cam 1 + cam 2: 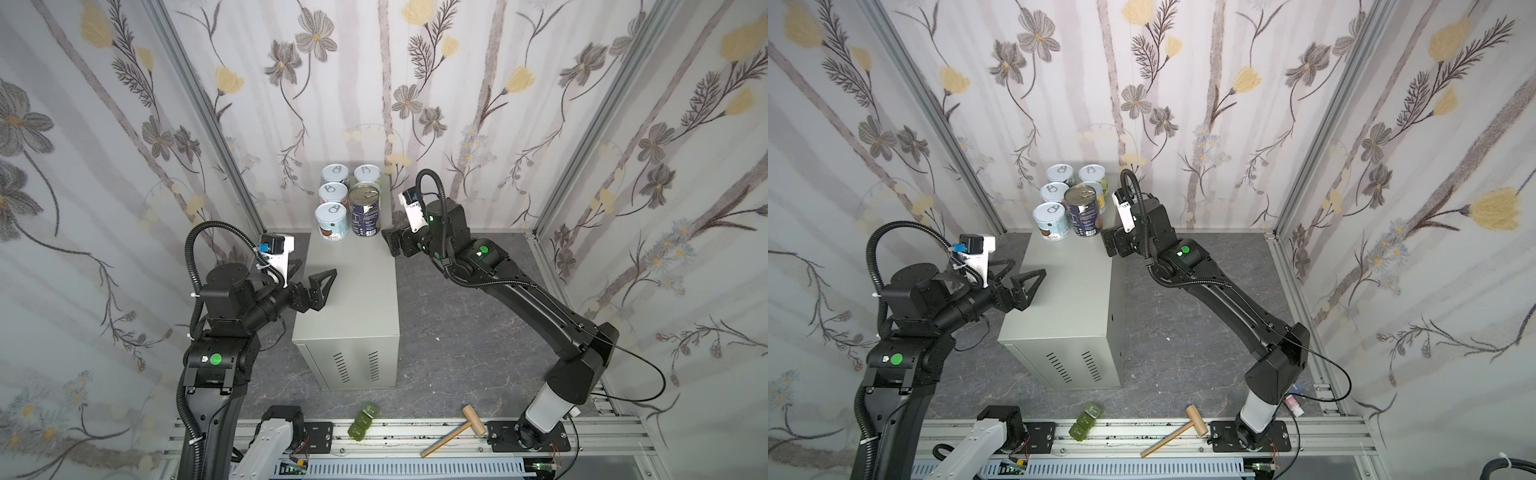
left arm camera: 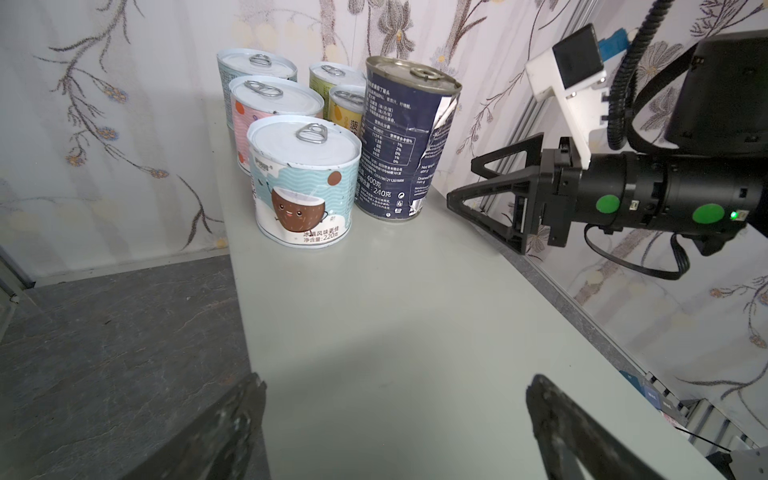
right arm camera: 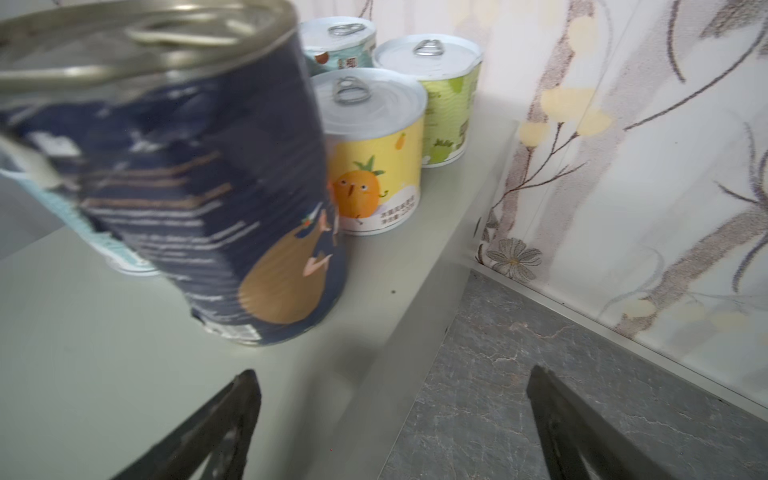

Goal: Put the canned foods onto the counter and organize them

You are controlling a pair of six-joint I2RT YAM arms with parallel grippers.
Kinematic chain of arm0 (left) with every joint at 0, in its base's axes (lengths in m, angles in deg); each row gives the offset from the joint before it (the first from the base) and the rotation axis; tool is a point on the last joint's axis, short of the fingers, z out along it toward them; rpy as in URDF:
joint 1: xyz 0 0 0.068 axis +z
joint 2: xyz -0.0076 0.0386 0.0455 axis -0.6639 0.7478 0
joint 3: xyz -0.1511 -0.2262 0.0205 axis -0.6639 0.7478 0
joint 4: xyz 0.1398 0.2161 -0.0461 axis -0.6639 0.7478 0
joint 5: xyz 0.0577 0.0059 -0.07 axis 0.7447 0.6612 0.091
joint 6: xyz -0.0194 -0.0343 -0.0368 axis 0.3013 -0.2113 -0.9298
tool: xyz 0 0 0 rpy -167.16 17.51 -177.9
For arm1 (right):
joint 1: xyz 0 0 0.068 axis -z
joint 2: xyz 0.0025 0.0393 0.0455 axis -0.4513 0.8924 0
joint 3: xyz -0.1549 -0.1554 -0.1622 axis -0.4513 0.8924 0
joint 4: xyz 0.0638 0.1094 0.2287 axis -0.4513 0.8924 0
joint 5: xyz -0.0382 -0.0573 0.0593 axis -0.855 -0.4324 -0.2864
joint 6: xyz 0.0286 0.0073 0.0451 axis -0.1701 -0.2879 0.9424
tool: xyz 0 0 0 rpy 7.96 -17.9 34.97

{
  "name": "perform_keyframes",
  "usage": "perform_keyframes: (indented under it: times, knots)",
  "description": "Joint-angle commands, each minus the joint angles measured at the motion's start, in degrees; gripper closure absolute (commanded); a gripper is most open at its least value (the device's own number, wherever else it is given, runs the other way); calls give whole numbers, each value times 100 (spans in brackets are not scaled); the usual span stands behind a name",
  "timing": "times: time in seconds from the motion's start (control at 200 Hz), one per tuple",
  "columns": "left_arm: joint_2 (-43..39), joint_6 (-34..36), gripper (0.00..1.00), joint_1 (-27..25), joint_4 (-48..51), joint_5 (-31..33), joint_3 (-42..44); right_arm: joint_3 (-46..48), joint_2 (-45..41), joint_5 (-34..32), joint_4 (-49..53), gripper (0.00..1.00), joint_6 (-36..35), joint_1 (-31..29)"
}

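Nearest, at the front rail [image 1: 399, 438]: green blocks [image 1: 363, 419] and a wooden mallet [image 1: 453, 430], apart from each other.

Just behind, on the dark marbled floor [image 1: 457, 332]: the worktop [image 1: 349, 299], vent slits on its near face.

About midway back, straddling the worktop's left edge: the left end effector [image 1: 318, 269], jaws spread wide, nothing between them. Well short of the canned foods [image 1: 1054, 193], with bare top in between.

Farther back, straddling the right edge: the right end effector [image 1: 388, 241], also wide open and empty. Near the navy can [image 1: 364, 210] but not touching, with the can a little farther back and toward the worktop's middle. In the left wrist view, a clear gap between fingertips [image 2: 473, 163] and can.

At the far end of the worktop, all six cans upright, packed in two rows of three:
- **Front pair:** coconut can [image 1: 331, 220] on the left and the taller navy can on the right, just beside each other.
- **Behind these:** pink can [image 1: 332, 193] and pineapple can [image 2: 345, 110], the latter mostly hidden in both top views.
- **Farthest:** teal can [image 1: 335, 174] and green can [image 1: 367, 173], close to the back wall [image 1: 374, 83].
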Motion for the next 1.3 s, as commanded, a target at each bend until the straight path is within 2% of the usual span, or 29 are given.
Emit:
perform_keyframes:
  times: [0.0,0.145,0.325,0.415,0.49,0.56,0.714,0.849,0.889,1.029,1.294]
  knots:
    - [-19,-35,0,3,-165,-9,-5,133,-139,-21,-419,0,-139,-153]
    - [-36,-25,0,-8,-177,-12,16,186,-205,-250,-438,0,35,-276]
    - [-56,-30,0,-13,-178,-13,-3,158,-286,-104,-368,3,59,-609]
    - [-54,11,0,-14,-136,30,-23,308,-431,208,-352,15,15,-643]
    - [-61,3,0,-16,-148,15,-23,508,-572,490,-460,32,-59,-650]
    - [-59,-19,0,-23,-185,0,-14,588,-616,726,-545,43,-107,-604]
    - [-80,-55,0,-23,-221,-22,-5,520,-460,1325,-773,60,-110,-441]
    - [-114,-4,0,-23,-155,19,-23,448,-250,1713,-1060,61,-38,-355]
    - [-124,14,0,-23,-143,30,-22,366,-140,1856,-1064,61,-30,-153]
    - [-159,40,0,-23,-116,56,-5,-85,243,2101,-960,61,-56,-119]
    - [-150,66,0,-23,-110,66,12,-457,588,2301,-938,61,11,-128]
